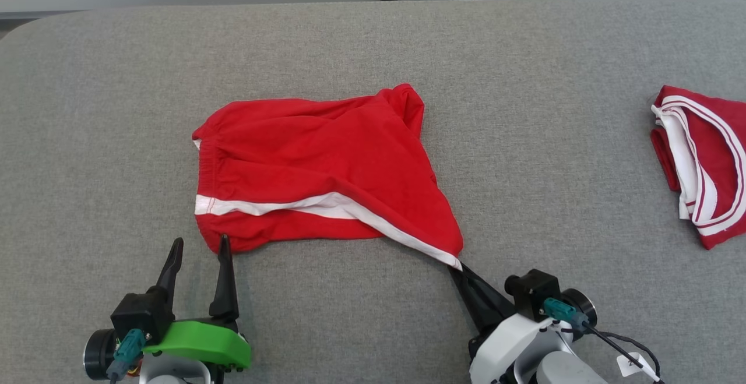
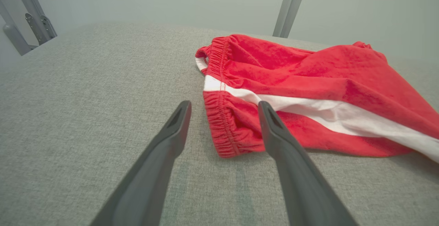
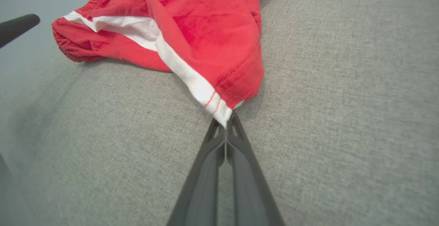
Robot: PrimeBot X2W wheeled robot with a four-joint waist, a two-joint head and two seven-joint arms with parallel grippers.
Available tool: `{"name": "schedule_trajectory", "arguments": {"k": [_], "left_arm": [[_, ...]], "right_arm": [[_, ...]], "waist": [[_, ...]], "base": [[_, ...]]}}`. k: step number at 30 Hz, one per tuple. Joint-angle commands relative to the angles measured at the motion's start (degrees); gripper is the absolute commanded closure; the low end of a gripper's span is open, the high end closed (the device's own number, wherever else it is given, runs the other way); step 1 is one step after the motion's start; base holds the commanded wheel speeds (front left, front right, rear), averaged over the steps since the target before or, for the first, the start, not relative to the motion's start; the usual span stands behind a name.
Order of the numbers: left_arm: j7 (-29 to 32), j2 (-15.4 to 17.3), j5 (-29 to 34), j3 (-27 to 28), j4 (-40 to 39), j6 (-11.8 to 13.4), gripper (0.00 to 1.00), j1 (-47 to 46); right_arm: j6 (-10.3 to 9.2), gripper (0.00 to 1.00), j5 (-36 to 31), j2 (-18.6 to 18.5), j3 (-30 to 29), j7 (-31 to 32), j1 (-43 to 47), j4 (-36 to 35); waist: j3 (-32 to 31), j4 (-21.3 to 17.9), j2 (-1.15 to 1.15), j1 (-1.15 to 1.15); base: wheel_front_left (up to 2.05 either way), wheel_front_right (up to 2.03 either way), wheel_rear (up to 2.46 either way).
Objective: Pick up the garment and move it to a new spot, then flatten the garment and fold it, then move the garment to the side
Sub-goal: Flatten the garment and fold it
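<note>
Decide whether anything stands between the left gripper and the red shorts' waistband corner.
Nothing visible does. The left gripper stands open at the red shorts, the waistband corner right at its fingertips, lying on the grey table.

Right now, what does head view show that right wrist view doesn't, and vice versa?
Head view adds: a folded red-and-white garment at far right, and the left gripper, fingers spread at the waistband of the red shorts.
Right wrist view adds: red stitching across the white stripe at the pinched hem corner.
Both: the red shorts, grey padded table, right gripper shut on the hem corner.
</note>
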Motion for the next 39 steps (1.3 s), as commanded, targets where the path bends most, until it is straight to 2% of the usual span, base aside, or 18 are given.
{"name": "schedule_trajectory", "arguments": {"k": [1,8,13,21,35,36,37,39], "left_arm": [[-0.01,0.19,0.31,0.36,0.01,0.28,0.00,-1.03],[0.00,0.18,0.58,1.33,-0.14,0.07,0.00,-0.57],[0.00,0.18,-0.01,1.06,0.74,-1.23,0.00,-0.66],[0.00,0.19,-1.95,0.49,4.53,-3.05,0.00,-1.36],[0.00,0.19,-5.60,-0.16,9.16,-4.27,0.00,-2.24],[-0.01,0.19,-6.11,-0.34,9.48,-4.38,0.11,-2.44],[-0.01,0.19,-6.11,-0.34,9.48,-4.38,0.11,-2.44],[-0.01,0.19,-6.07,-0.51,9.63,-4.48,0.34,-2.62]], "right_arm": [[-0.07,1.00,-0.39,-0.20,-0.27,0.00,-0.58,-0.31],[-0.07,1.00,-1.74,-0.88,-5.88,0.00,0.98,-2.93],[-0.08,1.00,-2.54,-1.47,-8.74,0.00,1.74,-4.47],[-0.08,1.00,-3.11,-0.66,-9.44,0.00,1.33,-4.90],[-0.08,1.00,-3.34,-0.43,-9.27,0.00,1.45,-4.46],[-0.08,1.00,-3.24,-0.51,-9.20,0.01,1.40,-4.41],[-0.08,1.00,-3.24,-0.51,-9.20,0.01,1.40,-4.41],[-0.08,1.00,-3.11,-0.62,-9.24,0.01,1.45,-4.41]], "waist": [[0.04,-0.06,0.39,0.00],[-0.42,-1.48,0.39,0.00],[-0.56,-2.59,0.39,0.00],[-0.33,-3.22,0.39,0.00],[-0.81,-3.15,0.39,0.00],[-0.88,-3.36,0.39,0.00],[-0.88,-3.36,0.39,0.00],[-0.93,-3.50,0.39,0.00]], "base": [[0.00,0.00,0.00],[0.00,0.00,0.00],[0.00,0.00,0.00],[0.00,0.00,0.00],[0.00,0.00,0.00],[0.00,0.00,0.00],[0.00,0.00,0.00],[0.00,0.00,0.00]]}}
